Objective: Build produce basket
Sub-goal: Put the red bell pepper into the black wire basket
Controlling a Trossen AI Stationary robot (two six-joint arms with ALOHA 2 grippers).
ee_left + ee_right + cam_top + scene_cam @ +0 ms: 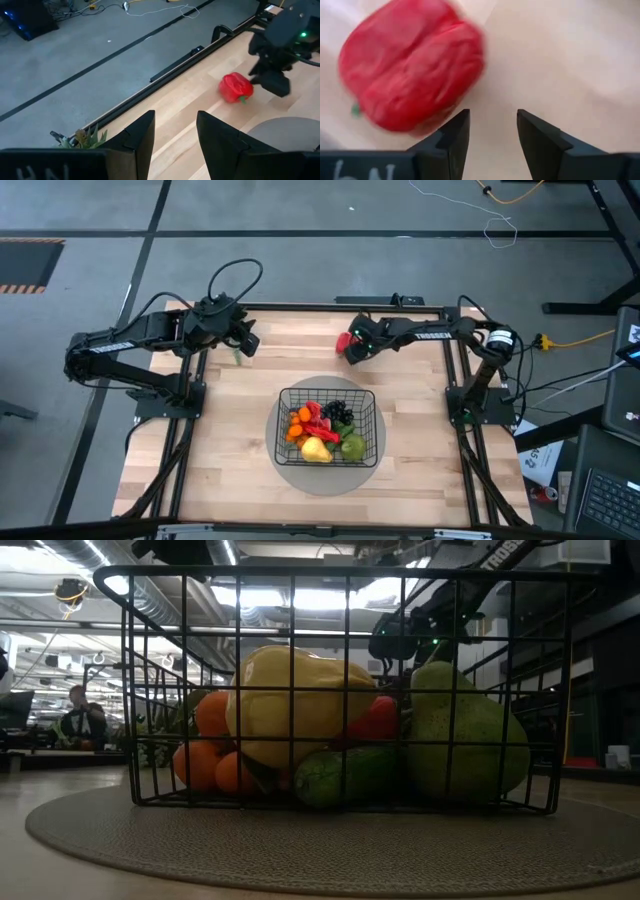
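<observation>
Closest to the low camera sits the round grey mat [330, 840], and on it the black wire basket [345, 580], whose open grid shows what it holds: a large yellow fruit [290, 705] in the middle, a green pear [465, 735] at its 3 o'clock side, a green cucumber [345, 775] lying low between them, oranges [205, 755] stacked at 9 o'clock, and a bit of red chili [378, 718] tucked behind. From above, the basket [283, 442] stands near the middle of the bench [230, 480], and inside it the dark grapes [339, 413] lie toward 1 o'clock, red pieces [314, 418] near the centre, oranges [297, 425] at 9 o'clock, the yellow fruit [316, 449] at 6 o'clock and a green fruit [352, 446] at 4 o'clock. One red pepper [345, 341] lies outside the basket, on the bare bench toward 12 o'clock from it. The right tool [353, 352] hangs just beside that pepper with its fingers [451, 140] spread apart and nothing between them; in the right wrist view the pepper [412, 65] lies just ahead of them, off to one side. The left tool [246, 346] waits at about 10 o'clock from the basket, its fingers [137, 140] likewise spread and holding nothing, with a leafy green sprig [82, 139] on the bench close by.
</observation>
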